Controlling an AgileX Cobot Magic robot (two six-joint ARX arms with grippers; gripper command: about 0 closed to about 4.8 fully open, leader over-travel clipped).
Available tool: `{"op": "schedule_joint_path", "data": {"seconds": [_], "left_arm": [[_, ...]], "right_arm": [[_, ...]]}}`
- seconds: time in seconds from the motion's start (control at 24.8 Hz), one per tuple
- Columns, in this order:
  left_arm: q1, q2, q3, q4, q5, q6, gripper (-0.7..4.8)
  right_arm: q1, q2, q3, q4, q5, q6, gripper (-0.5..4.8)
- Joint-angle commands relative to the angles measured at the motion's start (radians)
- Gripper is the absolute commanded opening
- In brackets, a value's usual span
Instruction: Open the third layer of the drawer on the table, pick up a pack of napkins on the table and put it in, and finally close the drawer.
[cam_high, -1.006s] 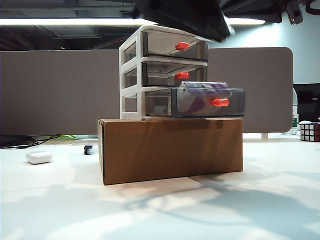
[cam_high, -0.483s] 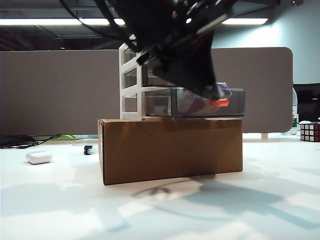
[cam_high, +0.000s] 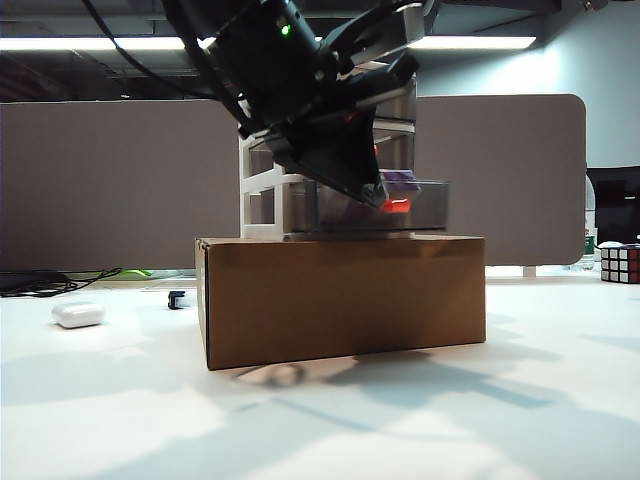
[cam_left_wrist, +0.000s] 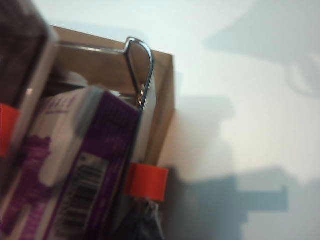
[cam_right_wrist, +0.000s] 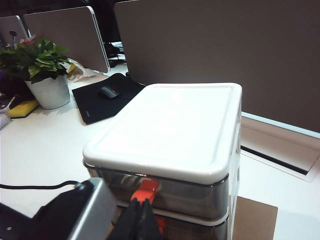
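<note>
The third layer (cam_high: 385, 205), napkin pack (cam_left_wrist: 75, 165) inside, stands partly open on the cardboard box (cam_high: 340, 295). Left end effector (cam_left_wrist: 142, 220), fingers together, sits at its knob (cam_left_wrist: 146, 182): push squarely. Right end effector (cam_right_wrist: 140, 220), also together, hovers by the top drawer's knob.

A brown cardboard box (cam_high: 345, 300) stands mid-scene. To its left lie a small white rounded case (cam_high: 78, 315) and black cables (cam_high: 50, 281). A Rubik's cube (cam_high: 620, 264) sits far right. Behind runs a grey partition (cam_high: 110, 180); a potted plant (cam_right_wrist: 42, 75) stands beside a black mouse pad (cam_right_wrist: 107, 97).
</note>
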Motion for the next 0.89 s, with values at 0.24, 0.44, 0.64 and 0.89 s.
{"op": "schedule_joint_path", "data": {"seconds": [0.24, 0.44, 0.64, 0.89], "left_arm": [[0.04, 0.07, 0.001, 0.153, -0.118, 0.049, -0.06], [0.028, 0.08, 0.001, 0.161, -0.061, 0.044, -0.06], [0.005, 0.081, 0.001, 0.165, -0.125, 0.047, -0.06], [0.006, 0.08, 0.001, 0.159, -0.334, 0.079, -0.06]], "right_arm": [[-0.037, -0.004, 0.005, -0.007, 0.002, -0.015, -0.06], [-0.049, -0.004, 0.005, -0.014, -0.002, -0.034, -0.06], [-0.049, -0.004, 0.005, -0.021, -0.001, -0.045, -0.06], [-0.049, -0.004, 0.005, -0.042, -0.002, -0.045, -0.06]]}}
